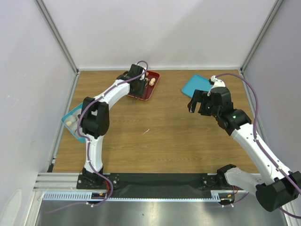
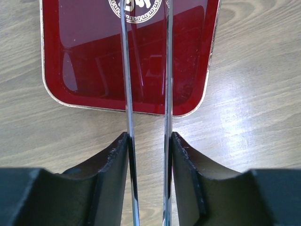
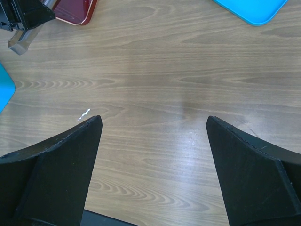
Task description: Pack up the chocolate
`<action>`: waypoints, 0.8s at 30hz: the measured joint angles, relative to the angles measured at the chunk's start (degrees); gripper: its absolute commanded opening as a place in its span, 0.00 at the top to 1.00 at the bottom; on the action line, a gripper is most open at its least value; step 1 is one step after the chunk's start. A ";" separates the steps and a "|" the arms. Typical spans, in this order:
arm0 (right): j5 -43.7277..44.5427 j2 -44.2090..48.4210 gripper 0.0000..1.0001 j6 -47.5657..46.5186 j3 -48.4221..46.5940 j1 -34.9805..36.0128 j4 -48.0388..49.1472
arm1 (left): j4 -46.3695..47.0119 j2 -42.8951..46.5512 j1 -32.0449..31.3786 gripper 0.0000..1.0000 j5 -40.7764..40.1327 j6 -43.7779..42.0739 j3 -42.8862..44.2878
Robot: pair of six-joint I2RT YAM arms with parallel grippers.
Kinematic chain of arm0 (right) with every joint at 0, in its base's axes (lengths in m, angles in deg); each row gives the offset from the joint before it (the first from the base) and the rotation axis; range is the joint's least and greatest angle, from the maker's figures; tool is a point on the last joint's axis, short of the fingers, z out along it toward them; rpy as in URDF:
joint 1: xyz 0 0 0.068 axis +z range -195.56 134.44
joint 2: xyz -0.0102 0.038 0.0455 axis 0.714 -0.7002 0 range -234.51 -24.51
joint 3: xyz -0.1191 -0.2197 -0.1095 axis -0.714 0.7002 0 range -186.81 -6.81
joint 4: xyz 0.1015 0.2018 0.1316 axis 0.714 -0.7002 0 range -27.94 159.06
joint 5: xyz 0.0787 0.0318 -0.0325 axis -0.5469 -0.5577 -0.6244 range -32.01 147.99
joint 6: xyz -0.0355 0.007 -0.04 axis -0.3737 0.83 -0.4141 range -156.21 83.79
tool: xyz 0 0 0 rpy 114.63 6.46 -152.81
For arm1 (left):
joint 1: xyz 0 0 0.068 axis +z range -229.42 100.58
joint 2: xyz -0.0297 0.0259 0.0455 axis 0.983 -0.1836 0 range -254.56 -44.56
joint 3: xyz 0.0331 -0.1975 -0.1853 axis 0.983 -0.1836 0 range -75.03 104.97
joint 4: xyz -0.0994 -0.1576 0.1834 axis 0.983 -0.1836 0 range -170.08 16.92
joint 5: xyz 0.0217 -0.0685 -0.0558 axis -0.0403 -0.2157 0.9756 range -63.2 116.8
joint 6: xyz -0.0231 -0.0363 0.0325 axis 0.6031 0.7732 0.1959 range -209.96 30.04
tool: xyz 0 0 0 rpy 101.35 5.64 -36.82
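Teal box [image 1: 70,129] at the desk's [image 1: 160,141] left edge holds pale chocolate [image 1: 69,122]. Right gripper [image 3: 153,120] hangs wide open over bare wood, gripping nothing, teal lid [image 1: 196,84] just beyond it. Farthest, left gripper [image 2: 149,137] is clamped on thin metal tongs [image 2: 127,84], blades slightly apart over the red tray [image 2: 80,61]; top view shows more chocolate lying in that tray.

Bright, even light w/ glare on tray [image 2: 84,56], pics sharp.
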 measured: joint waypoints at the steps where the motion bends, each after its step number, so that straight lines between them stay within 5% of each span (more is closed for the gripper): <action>1: 0.00 0.00 0.00 0.00 0.00 -0.07 0.02 | 0.00 -0.15 0.00 0.59 0.00 -0.02 0.07; 13: -0.07 1.75 0.01 0.26 0.15 -0.09 0.02 | -3.72 2.91 0.00 0.66 -0.07 0.13 0.04; 24: -1.44 5.46 0.01 0.28 0.42 -0.09 -0.04 | -8.46 19.12 0.09 0.69 -2.38 2.80 -4.57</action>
